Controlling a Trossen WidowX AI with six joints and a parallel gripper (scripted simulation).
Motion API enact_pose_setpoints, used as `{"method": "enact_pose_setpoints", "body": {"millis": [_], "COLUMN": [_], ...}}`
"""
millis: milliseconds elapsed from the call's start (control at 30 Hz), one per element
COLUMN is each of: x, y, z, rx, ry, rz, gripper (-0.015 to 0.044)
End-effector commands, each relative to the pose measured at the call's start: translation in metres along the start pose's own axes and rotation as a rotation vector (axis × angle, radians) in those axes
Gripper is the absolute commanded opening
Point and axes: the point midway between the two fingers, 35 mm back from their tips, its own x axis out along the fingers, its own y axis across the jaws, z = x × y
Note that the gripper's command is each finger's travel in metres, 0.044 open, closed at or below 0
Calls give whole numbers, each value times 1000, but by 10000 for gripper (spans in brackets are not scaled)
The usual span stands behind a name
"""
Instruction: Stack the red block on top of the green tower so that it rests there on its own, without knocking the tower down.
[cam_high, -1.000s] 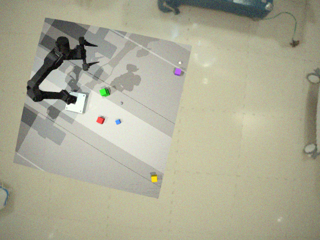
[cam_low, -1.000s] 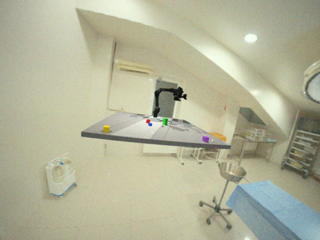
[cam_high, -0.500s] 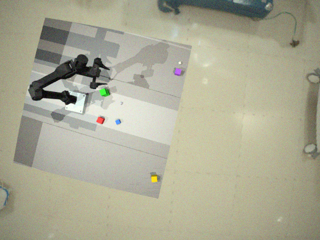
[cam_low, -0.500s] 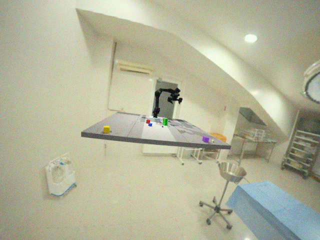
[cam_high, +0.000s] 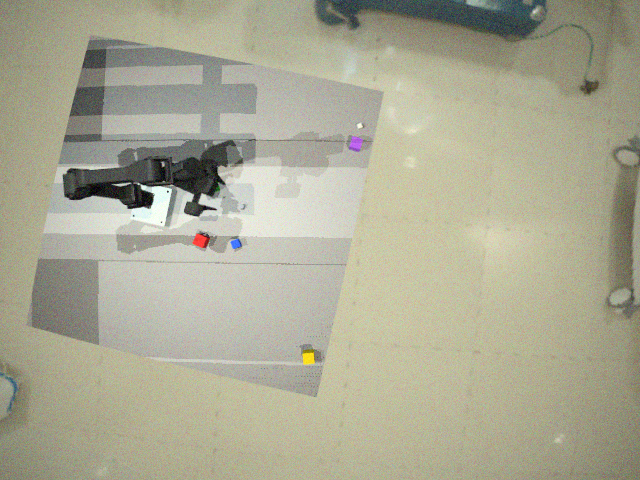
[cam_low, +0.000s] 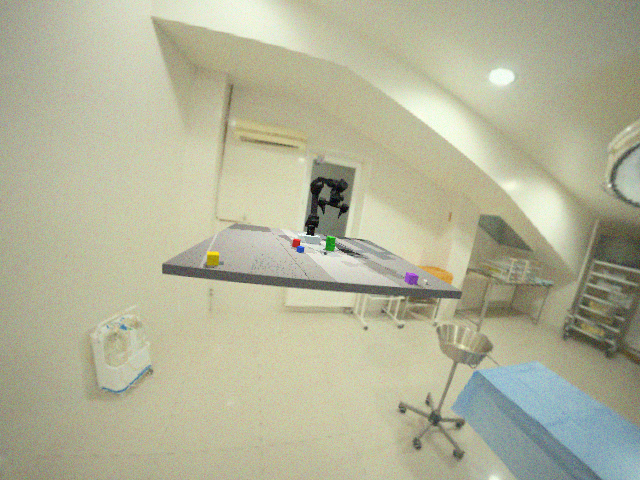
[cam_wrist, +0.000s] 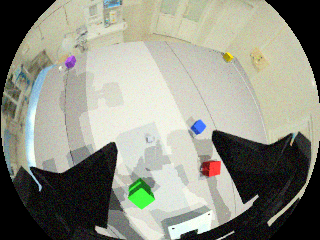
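- The gripper (cam_wrist: 163, 154) hangs high above the table (cam_high: 217, 310) with its jaws spread wide and nothing between them.
- The red block (cam_high: 201, 239) sits on the table by itself, just beside the blue block (cam_high: 236, 243) and near the arm's white base plate (cam_high: 155, 205).
- The green tower (cam_low: 330, 242) stands upright; from the top view the arm hides nearly all of it.
- In the wrist view the green tower lies below and left, the red block to the right.
- A yellow block (cam_high: 308, 356) and a purple block (cam_high: 355, 143) sit well apart, near the table's edges.
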Motion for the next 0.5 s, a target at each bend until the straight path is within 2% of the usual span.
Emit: {"method": "enact_pose_setpoints", "body": {"millis": [0, 467], "x": [21, 55], "y": [-30, -123], "z": [-16, -77], "rx": [-7, 55], "ry": [105, 426], "rz": [-33, -32], "gripper": [440, 440]}}
